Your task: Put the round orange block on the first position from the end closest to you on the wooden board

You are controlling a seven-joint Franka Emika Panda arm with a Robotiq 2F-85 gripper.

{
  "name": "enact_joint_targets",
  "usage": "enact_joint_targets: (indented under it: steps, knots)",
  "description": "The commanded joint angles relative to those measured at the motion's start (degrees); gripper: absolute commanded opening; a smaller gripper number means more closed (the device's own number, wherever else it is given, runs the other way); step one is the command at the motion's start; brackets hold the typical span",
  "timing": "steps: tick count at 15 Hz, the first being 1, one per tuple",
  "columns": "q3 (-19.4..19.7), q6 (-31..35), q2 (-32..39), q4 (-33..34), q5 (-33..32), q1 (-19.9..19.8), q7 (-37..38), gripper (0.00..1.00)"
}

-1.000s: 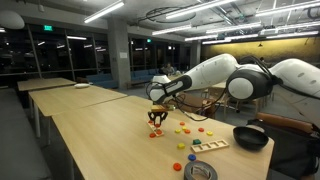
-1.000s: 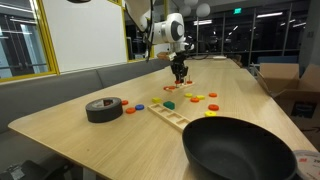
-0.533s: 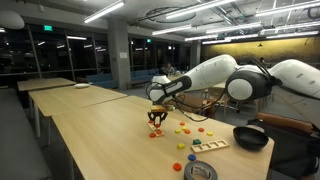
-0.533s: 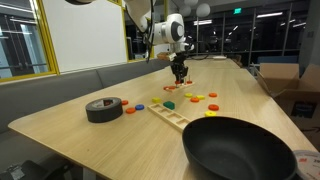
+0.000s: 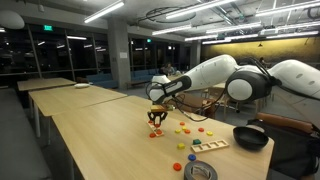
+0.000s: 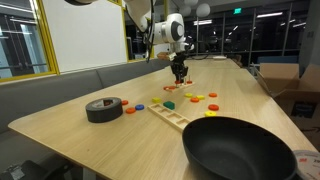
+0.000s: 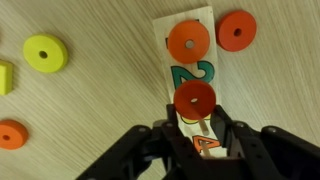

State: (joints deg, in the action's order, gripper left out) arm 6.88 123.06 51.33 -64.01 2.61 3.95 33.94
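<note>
gripper (image 7: pixel 195 118) clamped on round orange block (image 7: pixel 195 98), held flat above wooden board (image 7: pixel 186 75). board's long axis running straight away from the wrist camera, another orange disc (image 7: pixel 188 41) seated near its far end.

Both exterior views watch my desk (image 5: pixel 100 140) from low, the same end, sharing the scattered blocks; my wrist view stares straight down, close, past my pincer (image 7: pixel 196 125).
</note>
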Motion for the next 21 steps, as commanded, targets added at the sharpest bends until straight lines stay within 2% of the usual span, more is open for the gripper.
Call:
enact_joint_targets:
  steps: [1, 21]
  knots:
    - [-0.2, -1.51, 1.83, 3.79, -0.06, -0.35, -0.18, 0.16]
    - [-0.87, -2.11, 2.77, 5.23, 0.33, -0.83, -1.27, 0.16]
